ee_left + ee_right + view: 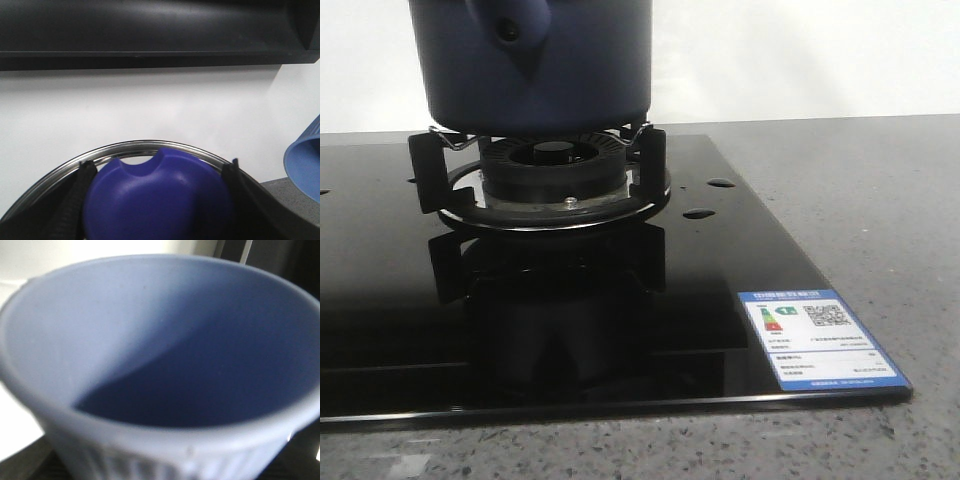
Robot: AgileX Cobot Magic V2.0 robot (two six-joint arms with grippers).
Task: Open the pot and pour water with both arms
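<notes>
Pot cropped above; both grippers unseen.

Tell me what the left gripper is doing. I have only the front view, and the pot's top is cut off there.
Observer: The left gripper has its fingers on either side of a blue lid knob.
Operator: Report the lid.
Observer: Its metal rim shows behind the knob. I can't tell whether it is lifted.
Operator: Describe the right wrist view.
Observer: A pale blue cup fills it and looks empty.
</notes>
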